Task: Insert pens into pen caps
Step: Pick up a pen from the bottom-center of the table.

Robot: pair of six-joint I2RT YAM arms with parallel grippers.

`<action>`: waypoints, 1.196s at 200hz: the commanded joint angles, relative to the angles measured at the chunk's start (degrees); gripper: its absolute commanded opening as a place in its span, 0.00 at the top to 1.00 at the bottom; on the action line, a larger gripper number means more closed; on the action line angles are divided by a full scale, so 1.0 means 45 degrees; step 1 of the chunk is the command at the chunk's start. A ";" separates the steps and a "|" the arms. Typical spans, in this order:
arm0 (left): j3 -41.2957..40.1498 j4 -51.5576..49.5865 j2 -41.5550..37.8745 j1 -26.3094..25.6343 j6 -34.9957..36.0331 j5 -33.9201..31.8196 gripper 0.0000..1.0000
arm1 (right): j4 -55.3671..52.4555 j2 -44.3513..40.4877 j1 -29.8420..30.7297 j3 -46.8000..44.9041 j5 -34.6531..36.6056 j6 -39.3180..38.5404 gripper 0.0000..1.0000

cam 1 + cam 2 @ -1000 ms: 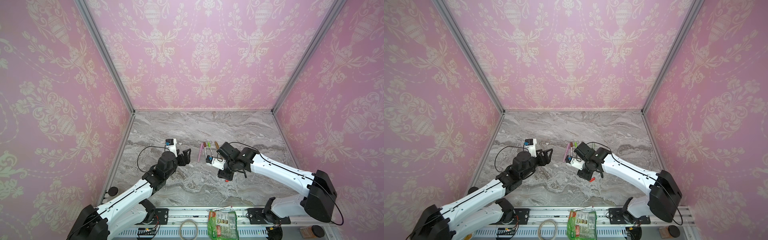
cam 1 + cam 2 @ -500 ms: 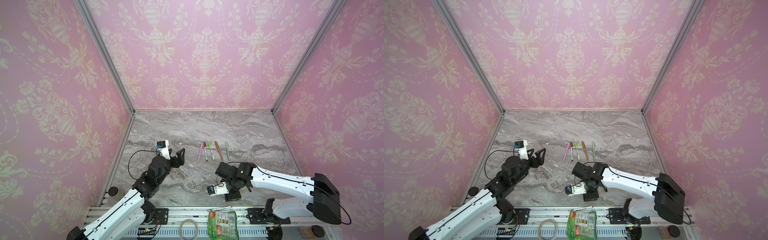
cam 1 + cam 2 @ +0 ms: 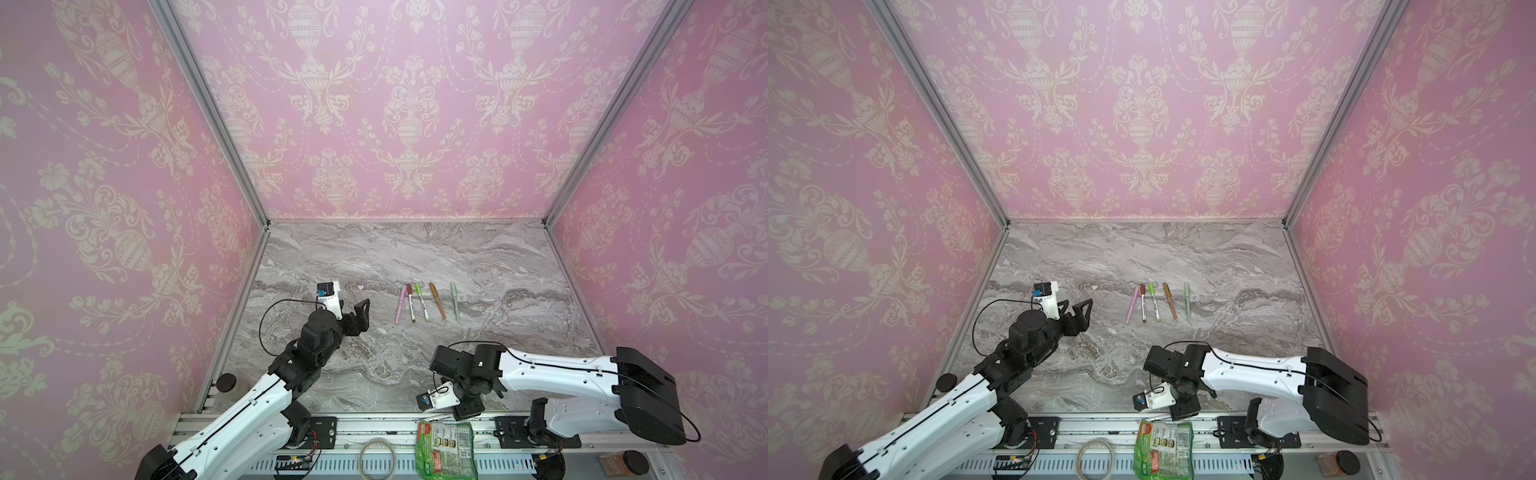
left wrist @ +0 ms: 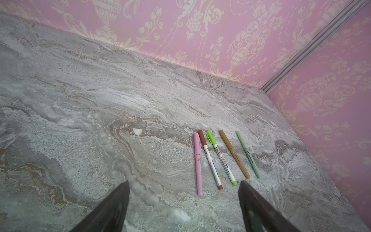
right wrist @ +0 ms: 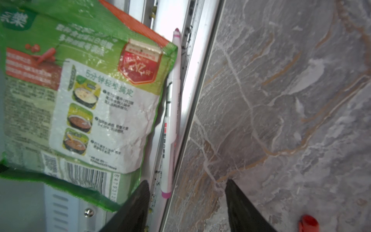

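Observation:
Several capped pens lie side by side at mid-table in both top views: pink (image 3: 399, 305), brown-capped white (image 3: 410, 303), green-capped white (image 3: 422, 302), tan (image 3: 437, 301) and pale green (image 3: 455, 301). My left gripper (image 3: 361, 311) (image 4: 184, 181) hovers open to their left, holding nothing. My right gripper (image 3: 467, 409) (image 5: 187, 180) points down over the table's front edge, open and empty. Just beyond its fingertips a white pen (image 5: 170, 130) with a magenta tip lies uncapped in the rail gutter. A red pen cap (image 5: 308, 223) lies on the marble beside that gripper.
A green food packet (image 3: 446, 449) (image 5: 80, 90) rests on the front rail against the white pen. A ring of tape (image 3: 376, 455) and a brown jar (image 3: 623, 461) also sit on the rail. Pink walls enclose the marble table (image 3: 415, 257) on three sides.
My right arm has swung from the pen row back to the front edge and its jaws have widened. The left arm has barely moved.

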 commanded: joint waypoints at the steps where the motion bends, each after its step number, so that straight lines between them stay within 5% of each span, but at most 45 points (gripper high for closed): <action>1: 0.0068 -0.0290 0.0005 0.0125 0.0412 -0.0068 0.13 | 0.0580 0.0114 0.0238 -0.0265 0.0171 0.0348 0.37; 91: 0.0247 -0.0283 0.0325 0.0359 0.0475 0.0078 0.14 | 0.1361 0.0422 0.1029 -0.0779 0.0443 0.0631 0.42; 177: 0.0371 -0.0169 0.0640 0.0515 0.0430 0.0335 0.14 | 0.2014 0.0404 0.1159 -0.1281 0.1112 0.0614 0.62; 239: 0.0246 -0.0194 0.0566 0.0593 0.0411 0.0291 0.13 | 0.2219 0.0535 0.1168 -0.1361 0.1039 0.0555 0.67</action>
